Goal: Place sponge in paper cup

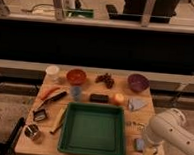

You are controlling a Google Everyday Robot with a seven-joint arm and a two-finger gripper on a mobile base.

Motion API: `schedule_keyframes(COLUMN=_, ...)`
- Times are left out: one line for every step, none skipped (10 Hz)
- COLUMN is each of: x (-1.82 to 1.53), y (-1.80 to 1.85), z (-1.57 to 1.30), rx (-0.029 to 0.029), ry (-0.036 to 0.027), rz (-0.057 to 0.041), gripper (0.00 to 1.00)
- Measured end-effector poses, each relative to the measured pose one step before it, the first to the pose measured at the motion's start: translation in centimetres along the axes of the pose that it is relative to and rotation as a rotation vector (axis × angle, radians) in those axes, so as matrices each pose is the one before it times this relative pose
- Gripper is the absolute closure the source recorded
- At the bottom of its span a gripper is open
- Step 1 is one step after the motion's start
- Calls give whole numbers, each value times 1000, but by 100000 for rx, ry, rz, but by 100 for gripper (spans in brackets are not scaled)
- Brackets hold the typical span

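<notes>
The claw [146, 147] hangs at the end of the white arm [172, 132], low over the tabletop's [40, 147] 4 o'clock corner. The arm's bulk covers most of it from here, so I cannot tell whether it is open or closed. Just beside it, at its 9 o'clock, lies a pale blue block that looks to be the sponge [138, 143] - whether the two touch, I cannot tell. Next over toward 9 o'clock sits the big green tray [66, 140], filling the middle of the tabletop. Beyond the tray at 12 o'clock are a dark block [99, 98] and a small orange fruit [119, 98], with a grey-blue cloth [135, 104] at 1 o'clock. Along the far edge stand a purple bowl [138, 82], a dark cluster [106, 80] and an orange bowl [76, 76]. The white paper cup [52, 73] stands upright at the 10 o'clock corner - well apart from the sponge and the claw.
</notes>
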Motion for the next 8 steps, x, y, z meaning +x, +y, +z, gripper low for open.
schedule_keyframes(x=403, y=-67, z=206, rx=15, ry=-870, rz=1267, gripper=20)
schedule_keyframes(x=359, y=-75, z=129, rx=145, ry=-791, rz=742, gripper=20)
schedule_keyframes(x=345, y=-82, z=46, rx=226, ry=-866, rz=533, gripper=20)
schedule_keyframes(x=534, y=-51, z=110, rx=100, ry=-1161, rz=673, gripper=20)
schedule_keyframes(x=657, y=-62, z=156, rx=103, ry=-2223, rz=1029, gripper=20)
schedule_keyframes(x=796, y=-104, z=176, rx=312, ry=-2719, rz=1255, gripper=20)
schedule_keyframes(x=586, y=54, z=142, rx=-368, ry=-1930, rz=389, gripper=20)
schedule_keyframes(x=567, y=113, z=289, rx=-644, ry=-1876, rz=157, gripper=20)
